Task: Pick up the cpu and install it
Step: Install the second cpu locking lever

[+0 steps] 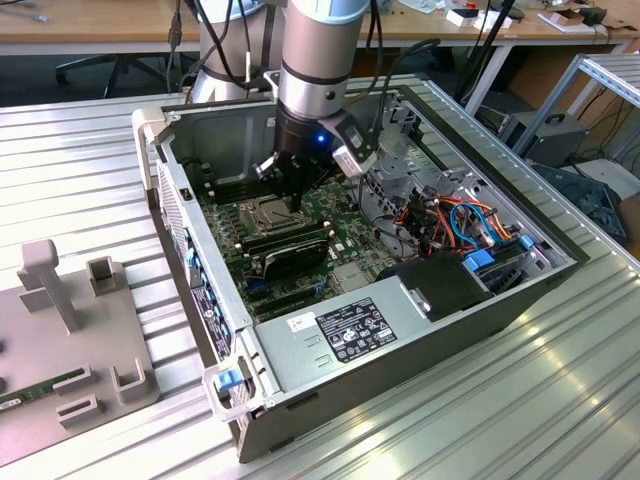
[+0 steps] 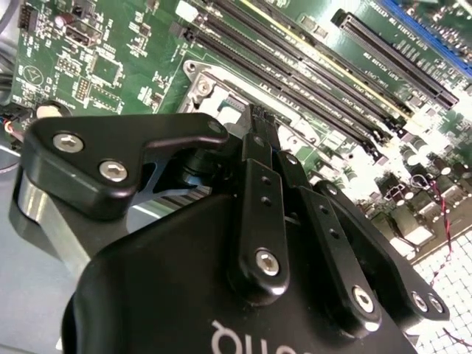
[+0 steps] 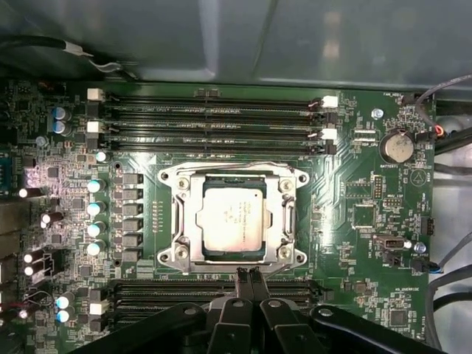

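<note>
Silver-grey cpu (image 3: 230, 218) flat, face up, square in its socket (image 3: 233, 218); gripper (image 3: 248, 274) closed, empty, just beside.

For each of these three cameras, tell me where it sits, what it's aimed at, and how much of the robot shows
Exterior view: off the arm, above, looking down into the open computer case; the arm reaches in to the gripper.
First wrist view: on the arm, looking straight down at the cpu lying in the socket; gripper at the socket's edge.
Second wrist view: on the arm, looking obliquely along the gripper at the motherboard.
Shared: gripper, socket, motherboard.
</note>
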